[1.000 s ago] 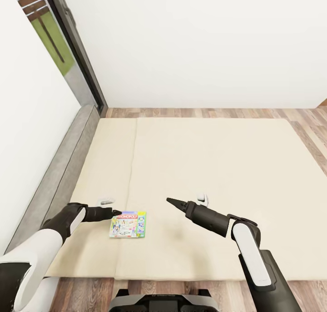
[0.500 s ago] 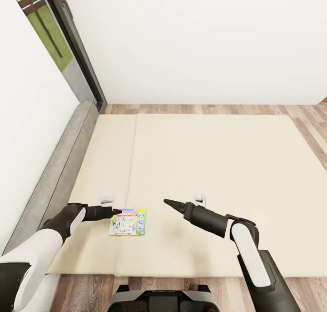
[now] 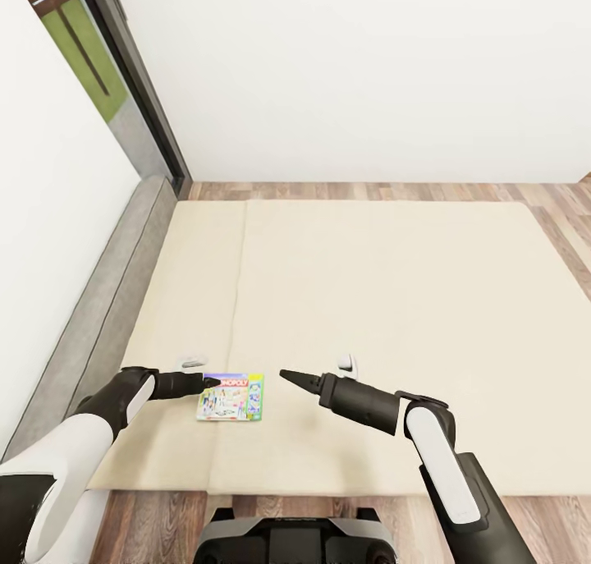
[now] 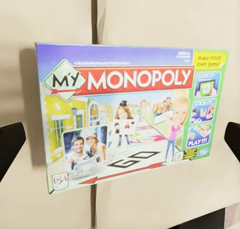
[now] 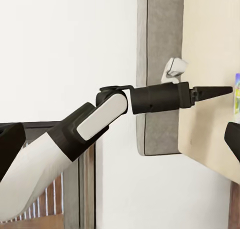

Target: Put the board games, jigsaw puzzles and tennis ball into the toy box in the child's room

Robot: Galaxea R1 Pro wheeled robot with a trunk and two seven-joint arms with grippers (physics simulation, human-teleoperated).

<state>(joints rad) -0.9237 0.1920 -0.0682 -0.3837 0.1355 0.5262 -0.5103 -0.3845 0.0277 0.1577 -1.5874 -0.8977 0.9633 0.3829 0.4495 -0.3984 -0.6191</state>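
Beige mattress of the bed (image 3: pixel 394 301) spreads out before us, and near its front edge lies one pale multicoloured board game (image 3: pixel 231 396), flat and face up, straddling the seam between the two mattress sections. Over the last second our right pincer (image 3: pixel 289 375) has slid leftward toward the game, though it is still apart from it, while our left pincer (image 3: pixel 212 381) has stayed with its tip at the game's far-left corner; the whole scene has also shifted slightly, so we judge the camera moved a little. That suggests we are closing in from both sides for a pickup not yet made. In the head view both pincers read as narrow dark points, so we cannot tell from it how far either is spread. The left wrist view settles it for that arm: dark fingertips (image 4: pixel 10 146) sit at opposite edges with the game's whole cover between them, so the left fingers stand wide apart, gripping nothing. The right wrist view shows what the others do not, the left arm (image 5: pixel 100 116) reaching in side-on, the grey headboard (image 5: pixel 160 69) behind it and a sliver of the game at the edge, with the right fingertips apart.
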